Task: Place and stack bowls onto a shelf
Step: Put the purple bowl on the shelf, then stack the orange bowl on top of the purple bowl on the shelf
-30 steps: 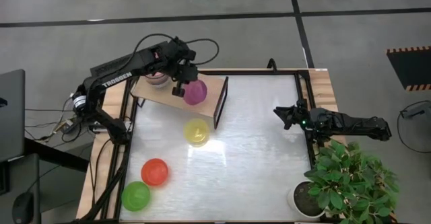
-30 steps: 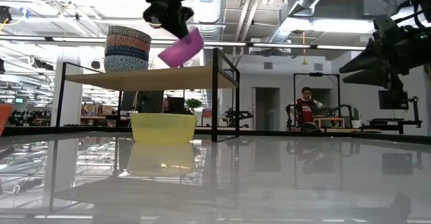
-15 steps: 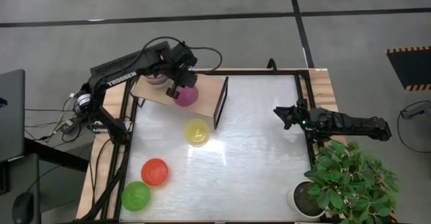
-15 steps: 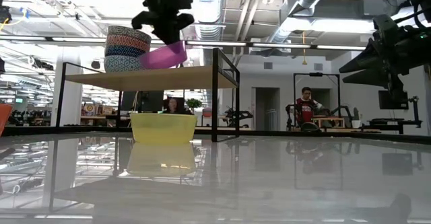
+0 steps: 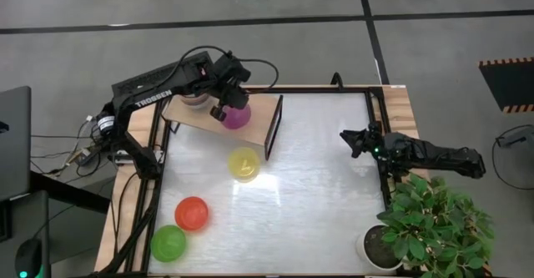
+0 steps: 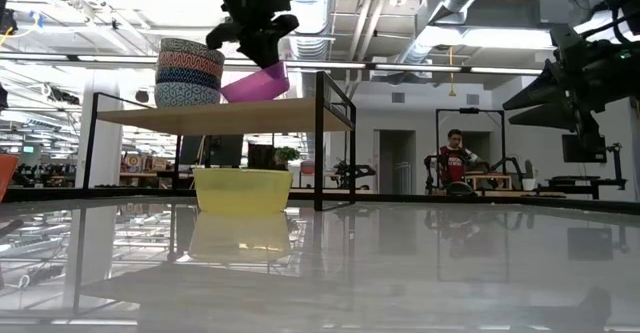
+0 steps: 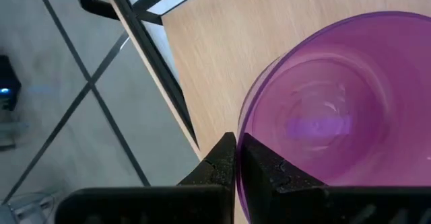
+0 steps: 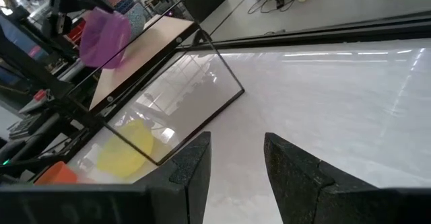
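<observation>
Left gripper (image 5: 224, 104) at about 11 o'clock on the table, fingers clamped on the rim of the purple bowl (image 5: 236, 115), which sits tilted over the wooden shelf (image 5: 260, 111) just beside the stack of patterned bowls (image 6: 189, 72); whether it touches the board cannot be told. Yellow bowl (image 5: 244, 164) on the tabletop just beside the shelf, red bowl (image 5: 192, 213) and green bowl (image 5: 168, 242) down at 7 o'clock. Right gripper (image 5: 352, 141) waits at 3 o'clock by the table edge, fingers apart, holding nothing.
</observation>
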Available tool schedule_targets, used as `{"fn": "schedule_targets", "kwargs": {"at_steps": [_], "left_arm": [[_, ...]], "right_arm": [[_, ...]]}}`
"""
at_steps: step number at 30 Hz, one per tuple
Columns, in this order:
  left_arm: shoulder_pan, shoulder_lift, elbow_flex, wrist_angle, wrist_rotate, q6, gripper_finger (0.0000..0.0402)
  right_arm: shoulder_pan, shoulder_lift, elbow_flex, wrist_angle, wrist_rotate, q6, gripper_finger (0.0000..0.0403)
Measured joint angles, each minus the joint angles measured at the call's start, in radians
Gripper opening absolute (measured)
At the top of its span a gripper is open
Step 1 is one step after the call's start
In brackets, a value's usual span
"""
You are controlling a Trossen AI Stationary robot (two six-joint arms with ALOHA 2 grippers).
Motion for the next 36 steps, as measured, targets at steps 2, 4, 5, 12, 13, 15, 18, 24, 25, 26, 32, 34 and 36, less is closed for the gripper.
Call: {"fn": "schedule_targets", "kwargs": {"at_steps": [2,4,5,12,13,15,18,24,25,26,32,34,36], "left_arm": [[0.0,0.0,0.0,0.005,0.0,-0.001,0.0001],[0.0,0.0,0.0,0.019,-0.001,-0.007,0.0007],[-0.004,0.0,0.0,0.023,-0.001,-0.008,0.0011],[-0.019,0.0,0.0,0.057,-0.018,-0.045,0.0069],[-0.021,0.0,0.0,0.059,-0.027,-0.047,0.0078],[-0.029,0.0,0.0,0.08,-0.047,-0.047,0.0095],[-0.057,-0.001,0.004,0.136,-0.103,-0.096,0.0114],[-0.131,-0.005,0.151,0.115,-0.132,-0.43,0.0121],[-0.147,-0.005,0.183,0.094,-0.142,-0.533,0.0121],[-0.165,-0.005,0.219,0.066,-0.155,-0.658,0.0121],[-0.289,-0.007,0.389,-0.21,-0.14,-1.374,0.0121],[-0.345,-0.006,0.413,-0.329,-0.132,-1.522,0.0121],[-0.407,-0.006,0.415,-0.431,-0.117,-1.604,0.0121]], "right_arm": [[-0.011,0.0,0.0,0.0,0.0,0.0,0.0164],[-0.022,0.0,0.0,0.0,0.0,0.0,0.0164],[-0.027,0.0,0.0,0.0,0.0,0.0,0.0164],[-0.043,0.0,0.0,0.0,0.0,0.0,0.0164],[-0.042,0.0,0.0,0.0,0.0,0.0,0.0164],[-0.042,0.0,0.0,0.0,0.0,0.0,0.0164],[-0.042,0.0,0.0,0.0,0.0,0.0,0.0164],[-0.042,0.0,0.0,0.0,-0.001,0.0,0.0164],[-0.042,0.0,0.0,0.0,-0.001,0.0,0.0164],[-0.042,0.0,0.0,0.0,-0.001,0.0,0.0164],[-0.041,0.0,0.0,0.0,-0.002,0.0,0.0164],[-0.041,0.0,0.0,0.0,-0.003,-0.001,0.0164],[-0.041,0.0,0.0,0.0,-0.006,-0.003,0.0164]]}}
